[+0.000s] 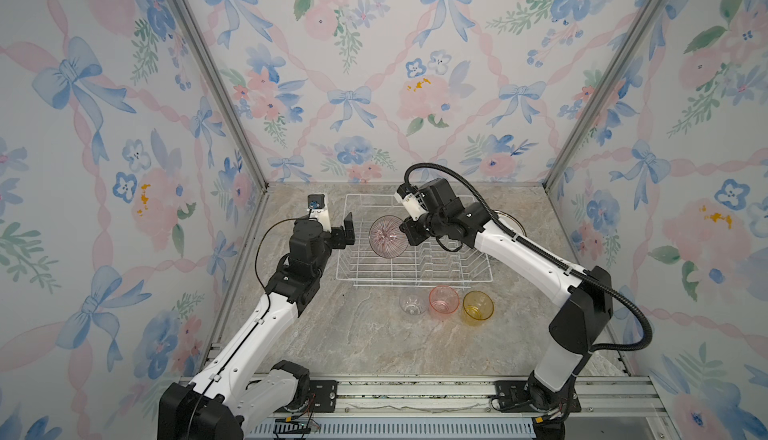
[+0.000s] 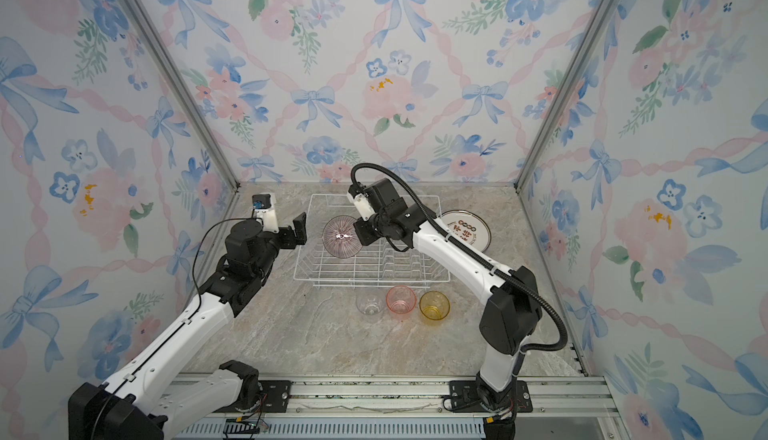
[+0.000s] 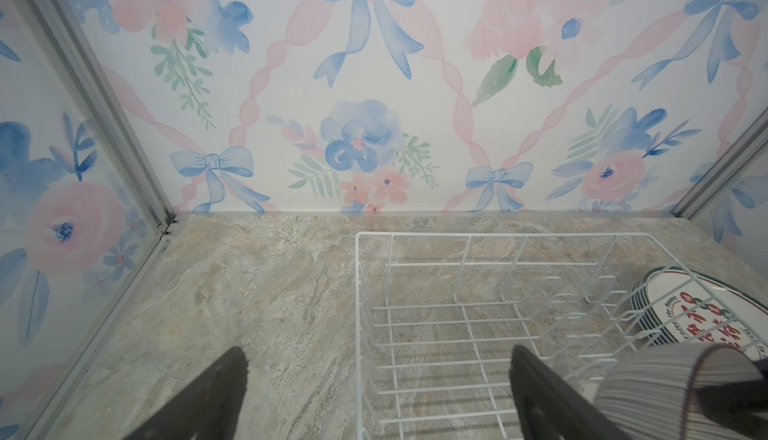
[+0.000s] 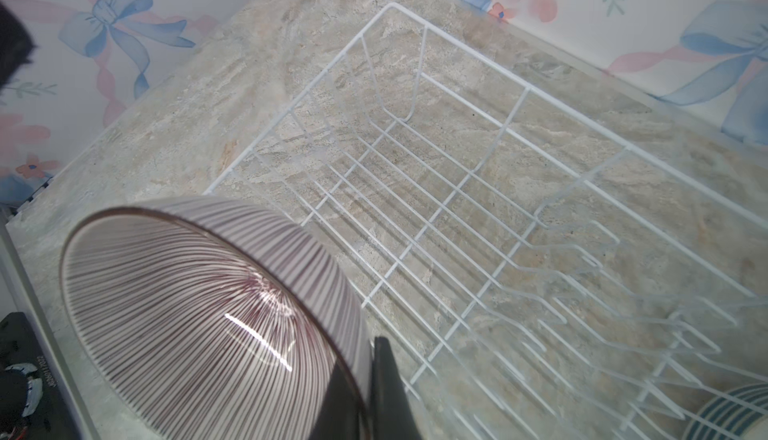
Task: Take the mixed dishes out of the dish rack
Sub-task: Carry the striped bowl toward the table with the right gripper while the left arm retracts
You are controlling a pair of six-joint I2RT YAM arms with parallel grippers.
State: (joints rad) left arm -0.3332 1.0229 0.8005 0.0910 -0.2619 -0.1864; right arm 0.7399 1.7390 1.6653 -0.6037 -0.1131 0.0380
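Purple-striped bowl hangs tilted over the left end of the white wire dish rack, its open side turned up toward the top views. The right pincer is closed tight on the bowl's rim. The left pincer sits just beside the rack's left edge, jaws spread wide and holding nothing. A stack of printed plates lies on the marbled tabletop to the right of the rack. The clear tumbler, pink tumbler and yellow tumbler stand in a row before it.
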